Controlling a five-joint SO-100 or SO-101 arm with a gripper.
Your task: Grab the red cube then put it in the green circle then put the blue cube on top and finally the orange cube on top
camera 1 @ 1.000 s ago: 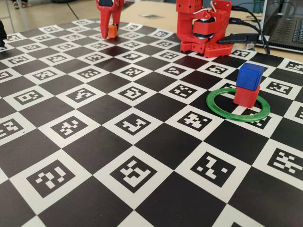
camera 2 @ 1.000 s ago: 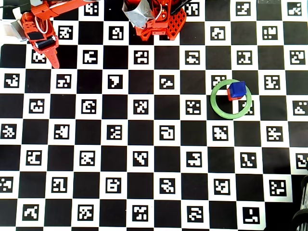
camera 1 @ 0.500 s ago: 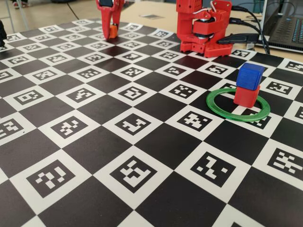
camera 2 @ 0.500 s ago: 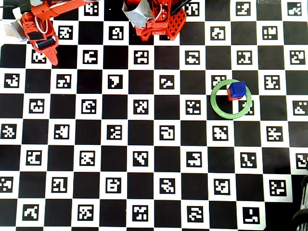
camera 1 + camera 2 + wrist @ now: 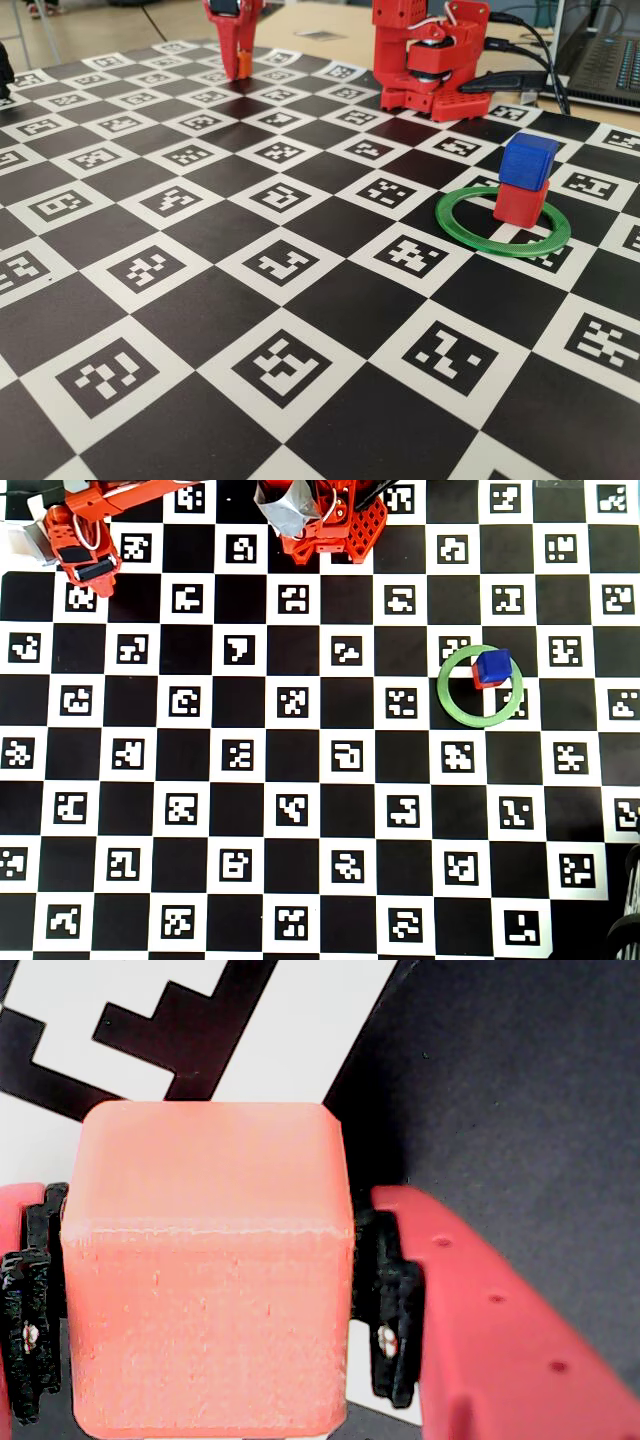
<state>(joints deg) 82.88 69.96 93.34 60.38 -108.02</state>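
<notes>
The orange cube [image 5: 205, 1270] fills the wrist view, and my gripper [image 5: 205, 1315] is shut on it, with a black pad [image 5: 393, 1300] pressed against each side. In the fixed view the gripper [image 5: 240, 62] hangs at the far left of the board with the orange cube [image 5: 241, 68] between its tips. In the overhead view the gripper [image 5: 98, 578] covers the cube. The blue cube [image 5: 528, 158] [image 5: 493, 664] sits on the red cube [image 5: 520, 203] [image 5: 483, 682], slightly askew, inside the green circle [image 5: 470, 240] [image 5: 455, 702] towards its far side.
The board is a black-and-white checker of printed markers. The arm's red base [image 5: 430, 60] [image 5: 320, 520] stands at the far edge, with cables and a laptop [image 5: 610, 60] behind it to the right.
The gripper has closed in on the orange cube, its tips drawing back towards the board's far-left corner. The blue and red stack has not moved.
</notes>
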